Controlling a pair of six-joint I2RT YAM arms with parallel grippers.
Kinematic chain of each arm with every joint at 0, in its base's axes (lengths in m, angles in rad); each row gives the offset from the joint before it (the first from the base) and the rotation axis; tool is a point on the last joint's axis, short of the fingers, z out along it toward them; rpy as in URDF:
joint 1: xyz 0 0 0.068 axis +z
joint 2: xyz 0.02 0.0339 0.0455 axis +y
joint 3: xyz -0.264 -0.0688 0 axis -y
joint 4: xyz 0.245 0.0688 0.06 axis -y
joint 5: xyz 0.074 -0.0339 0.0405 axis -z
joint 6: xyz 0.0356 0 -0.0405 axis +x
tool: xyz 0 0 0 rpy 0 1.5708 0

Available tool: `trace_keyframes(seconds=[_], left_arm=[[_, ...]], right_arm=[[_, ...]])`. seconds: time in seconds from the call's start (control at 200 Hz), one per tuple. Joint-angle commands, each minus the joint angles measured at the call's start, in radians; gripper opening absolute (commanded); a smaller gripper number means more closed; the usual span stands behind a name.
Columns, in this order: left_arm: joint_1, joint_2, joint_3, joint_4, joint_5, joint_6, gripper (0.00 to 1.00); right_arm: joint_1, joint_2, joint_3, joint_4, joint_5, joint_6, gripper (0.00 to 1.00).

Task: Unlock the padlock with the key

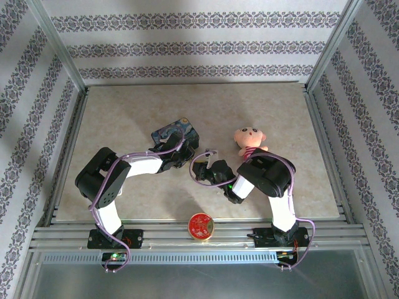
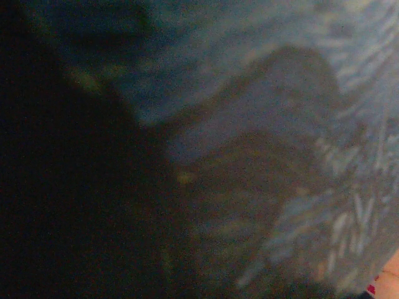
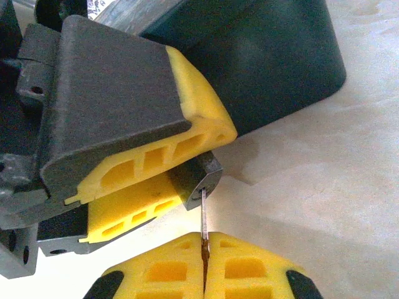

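Padlock: a small dark grey block (image 3: 202, 177) with a lighter end face, just left of centre in the right wrist view; its shackle was hidden.
Key: a thin dark sliver (image 3: 204, 215) that stood upright below the padlock, its upper tip meeting the padlock's end face.
Left tool: it (image 3: 196, 167) reached in from the upper left of the right wrist view, its yellow pads clamped on the padlock from either side.
Right tool: it (image 3: 204, 240) sat at the bottom edge of that view, its pads pressed together with the key pinched between them.
Tin: a blue swirl-painted tin (image 1: 176, 134) lay just above the meeting tools in the top view.
Doll: a pink doll (image 1: 249, 142) lay right of centre.
Disc: a red-and-gold disc (image 1: 201, 225) rested on the rails at bottom centre.
Counter: a pale beige mottled surface (image 1: 124, 118).
Room: the walls (image 1: 187, 50) bore white paper with dark floral bands, and metal posts (image 1: 59, 47) stood at the corners.
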Motion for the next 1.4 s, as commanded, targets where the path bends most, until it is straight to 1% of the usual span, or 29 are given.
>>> trace_keyframes(seconds=[0.0,0.24,0.425,0.515,0.66,0.9,1.394], left_arm=[[-0.036,-0.008,-0.027,0.025,0.181,-0.045,0.02],[-0.035,-0.022,-0.030,0.009,0.192,-0.020,0.02],[-0.035,-0.037,-0.027,-0.013,0.202,-0.005,0.02],[-0.035,-0.043,-0.027,-0.014,0.214,-0.007,0.00],[-0.035,-0.045,-0.019,-0.022,0.237,-0.011,0.00],[-0.033,-0.052,-0.022,-0.040,0.230,-0.017,0.00],[-0.033,-0.039,-0.016,-0.038,0.245,-0.034,0.00]], right_arm=[[-0.010,-0.044,0.042,0.128,-0.044,-0.025,0.00],[-0.045,-0.088,0.011,0.128,-0.083,-0.040,0.00],[-0.107,-0.093,0.008,0.128,-0.203,-0.017,0.00],[-0.125,-0.091,0.009,0.127,-0.241,-0.007,0.00],[-0.154,-0.092,0.016,0.128,-0.300,0.030,0.00],[-0.198,-0.091,0.013,0.126,-0.346,0.135,0.00],[-0.205,-0.069,0.016,0.126,-0.345,0.247,0.00]])
